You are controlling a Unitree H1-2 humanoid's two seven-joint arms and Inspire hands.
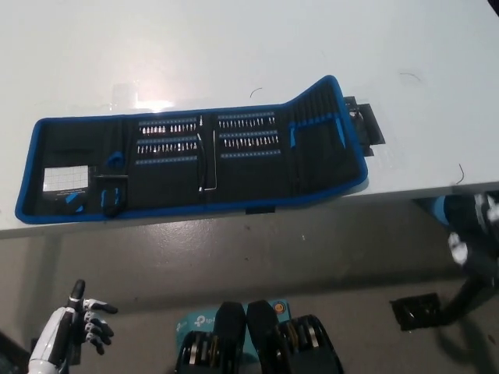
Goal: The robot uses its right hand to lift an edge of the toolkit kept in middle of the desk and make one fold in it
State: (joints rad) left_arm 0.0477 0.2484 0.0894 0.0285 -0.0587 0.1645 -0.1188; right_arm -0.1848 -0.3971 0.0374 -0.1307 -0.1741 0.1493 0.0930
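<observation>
Toolkit point(195, 160): opened out flat on the white table point(234, 47), long axis running across the table, lower border lying along the table's near edge. Black inside, blue trim all round. Right end panel tilted up and away from the near edge, its black flap point(366, 128) sticking out past the blue trim. Rows of small bits point(168, 136) held in the panels left and right of the toolkit's middle. Thin metal tool point(205, 167) standing upright between those two groups of rows. White card point(64, 181) in the far-left panel of the toolkit, with small blue-and-black parts just right of the card.

Left hand point(82, 323): white, well below the toolkit's left end, off the table and over the floor. Holding nothing, fingers partly curled, close together. At rest.

Right hand point(472, 234): black, below and to the right of the toolkit's right end, just off the table's near edge, partly cut by the picture's border and blurred. Apart from the toolkit, no contact. Finger posture: cannot tell.

Black plate-like object point(413, 310) on the floor, below the toolkit's right end. Light blue box point(191, 321) on the floor, below the toolkit's middle.
</observation>
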